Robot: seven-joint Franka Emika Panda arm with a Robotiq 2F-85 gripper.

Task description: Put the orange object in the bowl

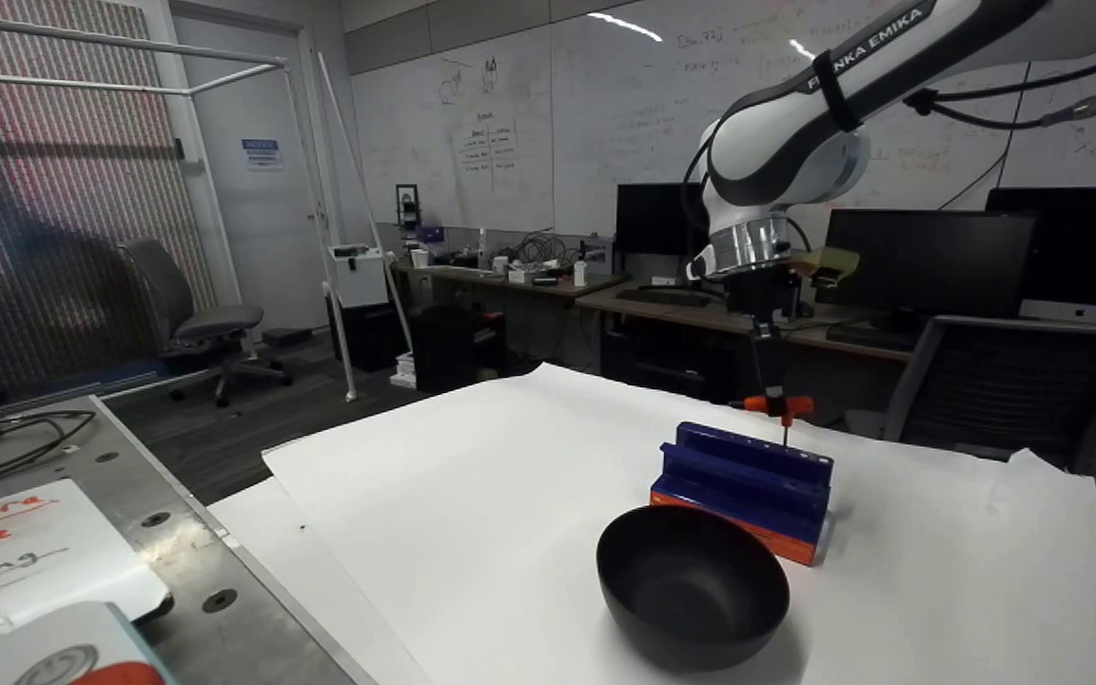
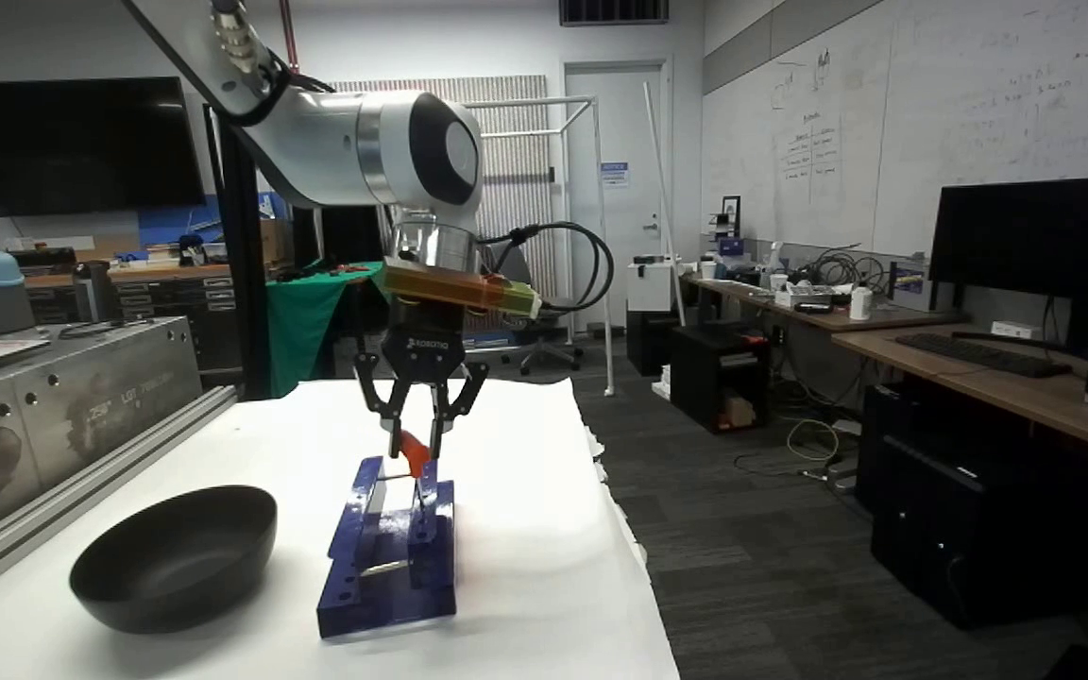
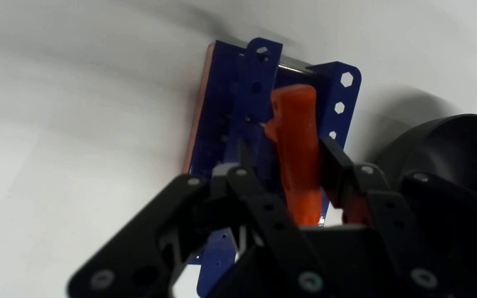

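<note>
The hand point(image 2: 416, 450) hangs over the blue rack point(image 1: 748, 483), its fingers parted on either side of the orange object point(image 3: 298, 153) (I can make out a gap beside one of them). That piece's thin rod point(image 1: 786, 435) runs down to the rack, and the black bowl point(image 1: 691, 590) sits near it on the white-covered table point(image 1: 472, 485).

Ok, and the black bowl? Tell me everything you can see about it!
The black bowl is round, wide and fairly deep, with smooth sides and a soft shine. No handle or pattern shows. It might be plastic or pottery; I can't tell which. It sits mouth up, though its rim looks slanted in both exterior views, and nothing shows inside. It rests on the white sheet, beside the blue rack with a gap between them, so only the sheet touches it.
</note>
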